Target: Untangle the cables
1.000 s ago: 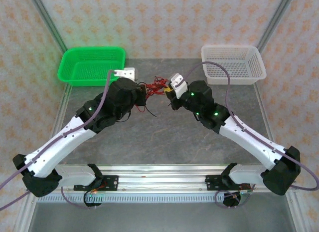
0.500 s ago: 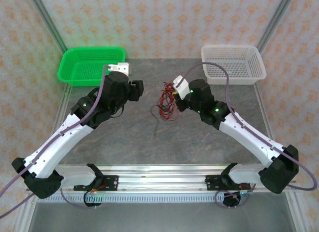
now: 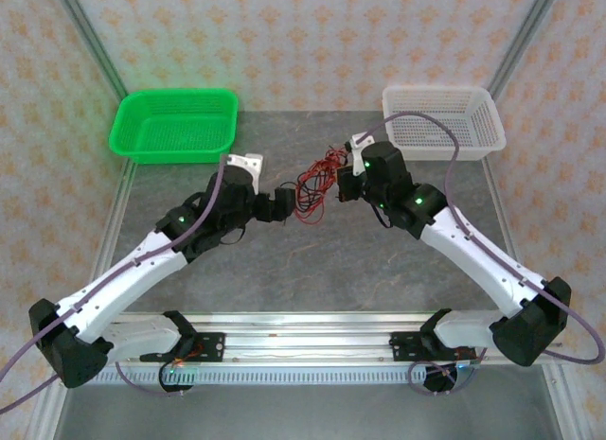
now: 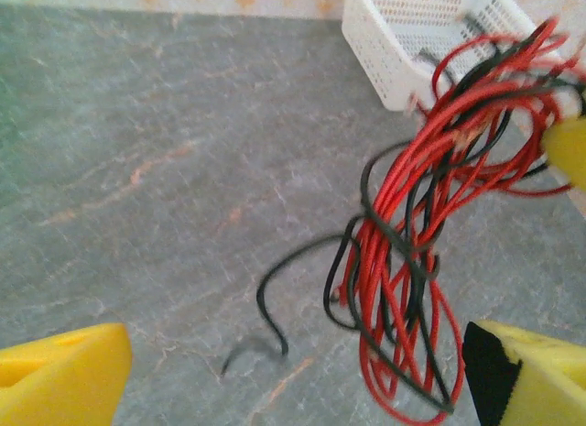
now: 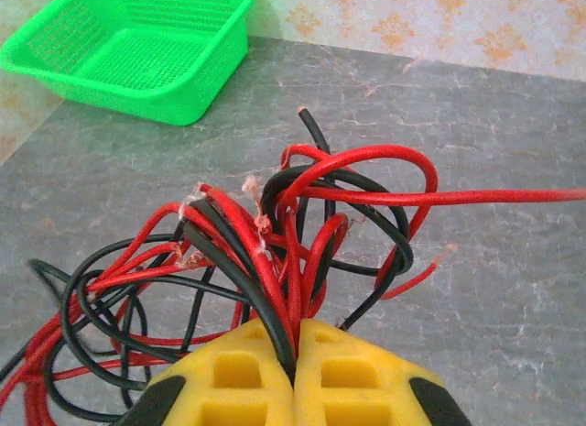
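1. At nine o'clock from the table's middle, the left gripper [image 3: 282, 202] stands wide open and holds nothing.
2. At the centre, the cables [image 3: 311, 186] hang as one red-and-black clump, with black strands wound round the red.
3. At three o'clock, the right gripper [image 3: 343, 180] is clamped on the clump's top.
4. Judging by this, no strand is separated yet, so nearly all the untangling is left.

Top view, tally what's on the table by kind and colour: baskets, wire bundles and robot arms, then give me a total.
green basket: 1
white basket: 1
cable bundle, red and black strands too tangled to count singly: 1
robot arms, left arm and right arm: 2
Total: 5
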Robot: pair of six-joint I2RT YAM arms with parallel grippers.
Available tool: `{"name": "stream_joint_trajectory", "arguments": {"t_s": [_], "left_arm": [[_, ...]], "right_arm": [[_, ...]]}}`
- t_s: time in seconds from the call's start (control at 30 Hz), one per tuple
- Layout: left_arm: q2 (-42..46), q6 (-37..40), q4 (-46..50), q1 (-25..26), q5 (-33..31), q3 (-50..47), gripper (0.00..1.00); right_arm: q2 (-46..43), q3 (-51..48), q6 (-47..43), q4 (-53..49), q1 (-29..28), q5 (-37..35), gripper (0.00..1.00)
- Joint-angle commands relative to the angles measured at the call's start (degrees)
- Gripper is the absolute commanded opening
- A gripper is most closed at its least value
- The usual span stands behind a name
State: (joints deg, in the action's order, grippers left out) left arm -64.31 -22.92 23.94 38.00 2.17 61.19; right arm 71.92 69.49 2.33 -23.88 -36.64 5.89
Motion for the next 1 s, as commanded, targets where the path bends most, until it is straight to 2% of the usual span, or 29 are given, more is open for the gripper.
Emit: {"name": "stream_joint_trajectory", "arguments": {"t_s": [0.0, 0.2, 0.6, 0.8, 0.97], "left_arm": [[1.85, -2.61, -9.17, 1.55, 3.05, -4.6, 0.99], [3.47, -3.36, -23.23, 3.12, 2.66, -13.0, 0.99], [-1.3, -4.15, -44.5, 3.13, 3.8, -21.85, 0.99], [-4.23, -2.87, -50.48, 2.45, 0.2, -24.09, 0.99], [-6.78, -2.48, -59.28, 0.86, 4.42, -24.2, 0.99]], "right_arm": [[-2.72, 1.52, 7.32, 0.1, 0.52, -2.55, 0.0], [-3.98, -2.38, 13.47, 5.06, 0.7, -0.94, 0.0], [-8.91, -9.22, 23.21, 13.5, 0.78, -0.64, 0.0], [-10.38, -10.83, 24.83, 15.21, 0.78, 0.2, 0.0], [-11.37, -12.04, 25.79, 16.66, 0.78, 1.7, 0.0]]}}
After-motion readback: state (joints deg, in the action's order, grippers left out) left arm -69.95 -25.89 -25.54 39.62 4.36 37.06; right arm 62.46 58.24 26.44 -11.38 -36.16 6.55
